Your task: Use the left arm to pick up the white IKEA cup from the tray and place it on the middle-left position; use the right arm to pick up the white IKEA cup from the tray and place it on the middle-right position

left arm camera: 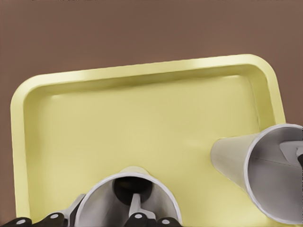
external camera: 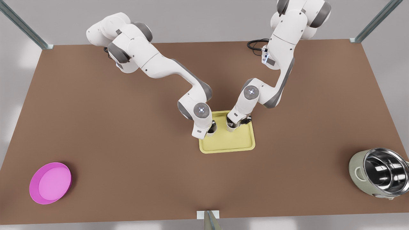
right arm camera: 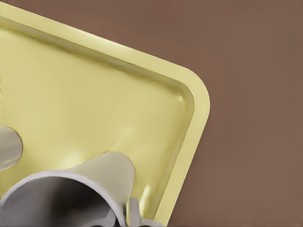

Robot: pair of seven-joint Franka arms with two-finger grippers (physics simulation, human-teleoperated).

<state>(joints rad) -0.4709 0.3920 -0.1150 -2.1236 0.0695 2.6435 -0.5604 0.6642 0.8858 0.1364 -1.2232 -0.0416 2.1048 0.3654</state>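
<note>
A pale yellow tray (external camera: pixel 230 145) (left arm camera: pixel 142 118) (right arm camera: pixel 94 94) lies mid-table with two white cups standing about midway between its front and back edges. My left gripper (external camera: pixel 235 123) (left arm camera: pixel 102 210), on the arm at the front view's right, is down on one white cup (external camera: pixel 232 128) (left arm camera: pixel 163 198). It is open, one finger inside the cup and one outside its wall. My right gripper (external camera: pixel 208 127), on the arm at the front view's left, is at the rim of the other white cup (external camera: pixel 212 128) (right arm camera: pixel 106 170) (left arm camera: pixel 232 156). Both cup bases are visible.
A round magenta dish (external camera: pixel 50 182) sits near the front edge on the front view's left. A pale green cooker with a steel pot (external camera: pixel 380 174) stands at the right. Black cables (external camera: pixel 257 44) lie at the back. Bare brown tabletop (external camera: pixel 127 134) flanks the tray.
</note>
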